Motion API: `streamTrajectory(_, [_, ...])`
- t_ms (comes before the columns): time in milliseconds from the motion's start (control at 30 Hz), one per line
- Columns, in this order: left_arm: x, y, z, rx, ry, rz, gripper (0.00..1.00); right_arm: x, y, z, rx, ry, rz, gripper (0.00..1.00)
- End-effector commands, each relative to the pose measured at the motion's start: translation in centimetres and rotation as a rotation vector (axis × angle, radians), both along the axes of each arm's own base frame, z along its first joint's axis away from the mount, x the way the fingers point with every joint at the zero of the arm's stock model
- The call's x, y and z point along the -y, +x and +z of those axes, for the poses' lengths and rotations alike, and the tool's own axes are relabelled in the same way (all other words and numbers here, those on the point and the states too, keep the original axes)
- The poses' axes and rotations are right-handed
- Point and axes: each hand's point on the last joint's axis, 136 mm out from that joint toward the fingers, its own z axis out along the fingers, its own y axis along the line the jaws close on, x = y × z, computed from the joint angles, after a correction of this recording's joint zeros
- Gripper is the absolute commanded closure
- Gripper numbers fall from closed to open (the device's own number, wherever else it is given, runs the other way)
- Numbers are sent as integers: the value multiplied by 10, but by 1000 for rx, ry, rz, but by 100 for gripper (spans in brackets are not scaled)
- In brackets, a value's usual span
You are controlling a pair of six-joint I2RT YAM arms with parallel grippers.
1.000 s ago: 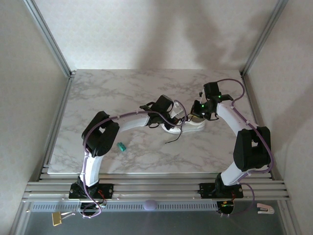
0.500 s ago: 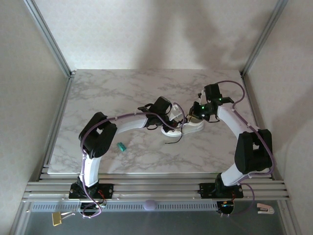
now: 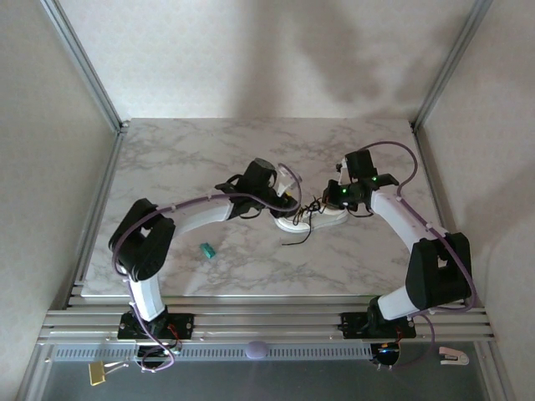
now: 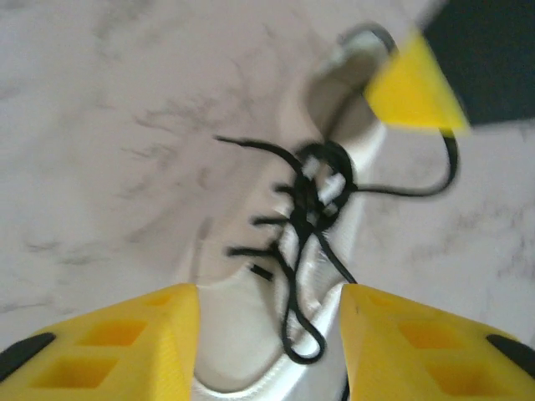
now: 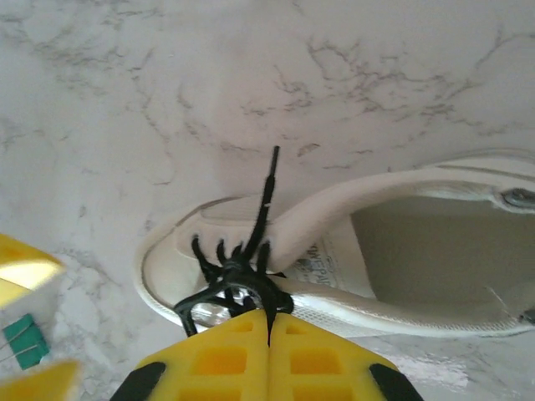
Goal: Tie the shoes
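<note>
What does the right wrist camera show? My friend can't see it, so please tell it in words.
The right gripper, yellow fingers shut together, pinches the black laces of a small white sneaker on a marble table. The laces bunch in a tangle just above the fingertips.

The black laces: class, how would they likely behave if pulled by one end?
Probably floppy: the black laces lie in loose curls and loops over the white sneaker. Thin, so likely slippery to pinch. A tug might drag the small sneaker along.
</note>
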Motion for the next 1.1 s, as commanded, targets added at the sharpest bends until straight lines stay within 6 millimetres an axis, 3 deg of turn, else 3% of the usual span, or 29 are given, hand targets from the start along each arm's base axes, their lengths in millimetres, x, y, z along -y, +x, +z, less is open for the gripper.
streamTrajectory(0, [-23, 35, -8, -28, -21, 211, 57, 13, -5, -11, -30, -53, -57, 100])
streamTrajectory(167, [-38, 60, -47, -95, 78, 351, 58, 25, -7, -21, -57, -115, -111, 100])
streamTrajectory(367, [-31, 63, -73, -154, 101, 352, 59, 36, -17, -36, -97, -186, -162, 100])
streamTrajectory(567, [-22, 45, -86, -202, 91, 292, 59, 32, -17, -50, -126, -179, -152, 100])
streamTrajectory(733, [-18, 24, -85, -223, 64, 252, 59, 22, -7, -55, -116, -148, -112, 100])
streamTrajectory(1067, [-7, -16, -77, -258, -29, 217, 58, -21, 20, -49, -81, 18, 40, 100])
